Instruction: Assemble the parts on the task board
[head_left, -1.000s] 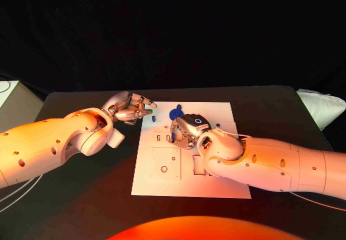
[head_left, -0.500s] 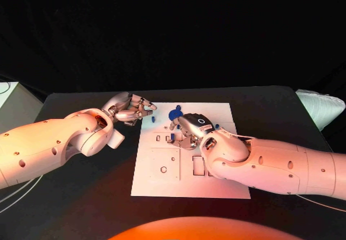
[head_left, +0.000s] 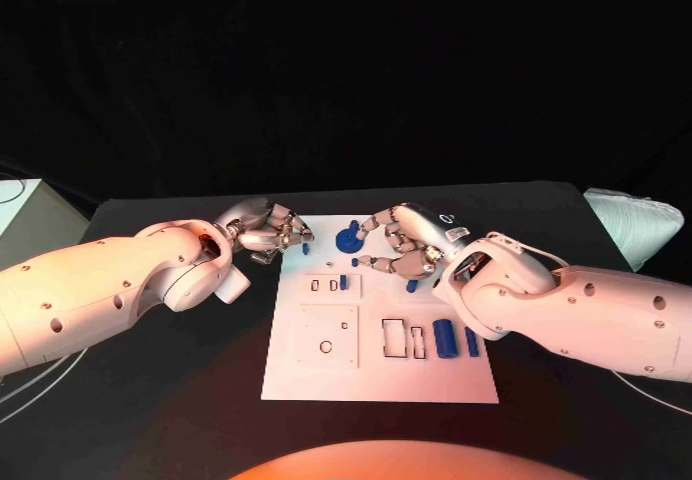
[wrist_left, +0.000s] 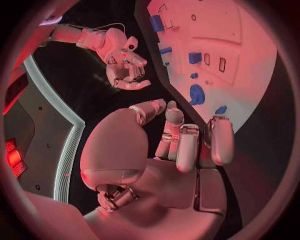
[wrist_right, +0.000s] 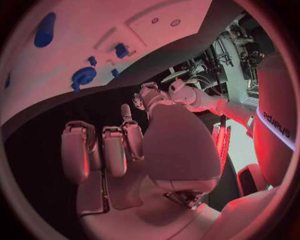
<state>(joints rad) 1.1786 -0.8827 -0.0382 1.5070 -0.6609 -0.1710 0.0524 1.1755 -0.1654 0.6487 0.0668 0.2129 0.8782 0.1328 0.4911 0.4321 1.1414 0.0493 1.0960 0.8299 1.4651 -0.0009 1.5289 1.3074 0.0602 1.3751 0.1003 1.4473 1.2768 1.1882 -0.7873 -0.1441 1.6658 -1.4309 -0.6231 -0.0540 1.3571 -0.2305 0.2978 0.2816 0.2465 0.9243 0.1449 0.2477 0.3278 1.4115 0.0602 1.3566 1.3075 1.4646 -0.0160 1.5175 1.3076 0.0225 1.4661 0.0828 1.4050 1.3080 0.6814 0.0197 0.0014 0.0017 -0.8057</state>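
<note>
One white task board (head_left: 378, 375) lies in the middle of the black worktop (head_left: 577, 215), and two hands hover over its far end. In the head view seven blue parts can be counted, among them a round disc part (head_left: 348, 240) near the far edge, a small piece (head_left: 307, 246) at the far left corner just beside the left hand (head_left: 267, 232), a small peg (head_left: 413, 286) under the right hand (head_left: 408, 243), and two upright blocks (head_left: 446, 336) side by side in the slots near the right edge. Several empty rectangular cutouts (head_left: 394, 337) lie beside them. The left hand sits at the board's far left corner with its fingers (head_left: 293, 238) curled in, grasping nothing that can be seen. The right hand hangs above the board with its fingers (head_left: 378, 265) mostly closed, holding nothing. The left wrist view adds what the head view hides: the right hand (wrist_left: 127, 67) from the side, well clear of the board (wrist_left: 250, 45), and the disc part (wrist_left: 197, 94) standing raised on the surface. The right wrist view shows the disc part (wrist_right: 83, 77) with smaller blue pieces round it.
</note>
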